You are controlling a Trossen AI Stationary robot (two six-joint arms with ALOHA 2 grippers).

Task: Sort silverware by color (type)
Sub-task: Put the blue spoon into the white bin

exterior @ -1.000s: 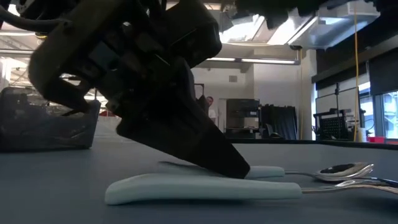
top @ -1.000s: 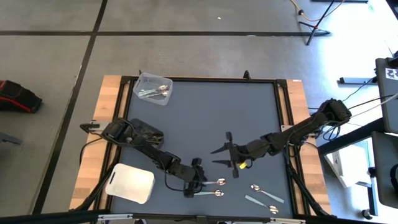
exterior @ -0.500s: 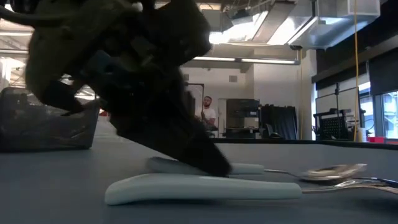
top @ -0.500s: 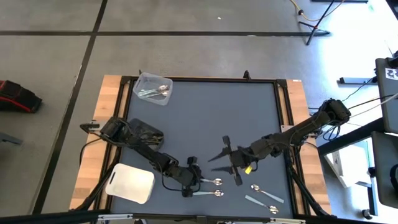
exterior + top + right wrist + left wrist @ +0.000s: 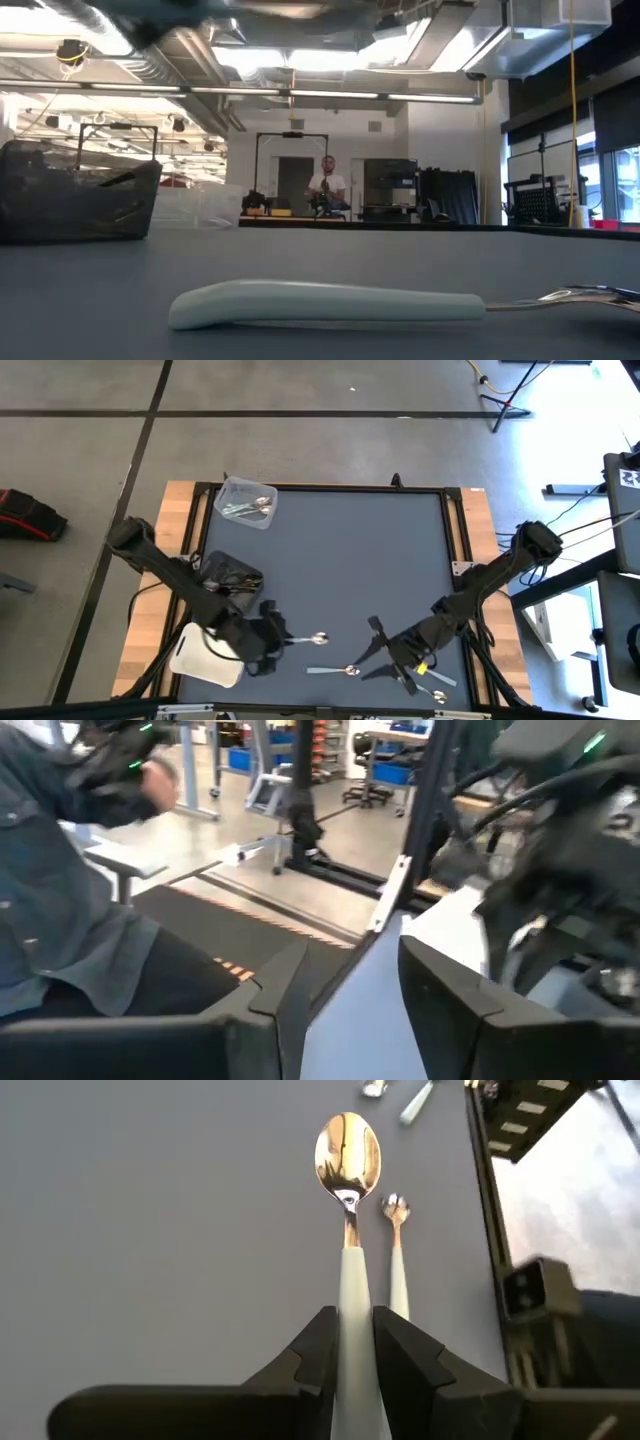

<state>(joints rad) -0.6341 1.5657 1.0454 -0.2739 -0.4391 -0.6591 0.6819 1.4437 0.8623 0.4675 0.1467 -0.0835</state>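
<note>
One white-handled spoon [image 5: 349, 1210] is clamped by the left tool [image 5: 268, 643] above the worktop [image 5: 340, 550], beside the white tray [image 5: 205, 657], probably its destination; right tool [image 5: 385, 658] hovers spread, empty.

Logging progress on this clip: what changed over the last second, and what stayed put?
The left gripper has lifted one white-handled spoon off the table and carried it toward the white tray, fingers shut on its handle. The right gripper moved toward the table's near edge, open, above the spoons there. The other white-handled spoon and the clear tub stayed put.
</note>
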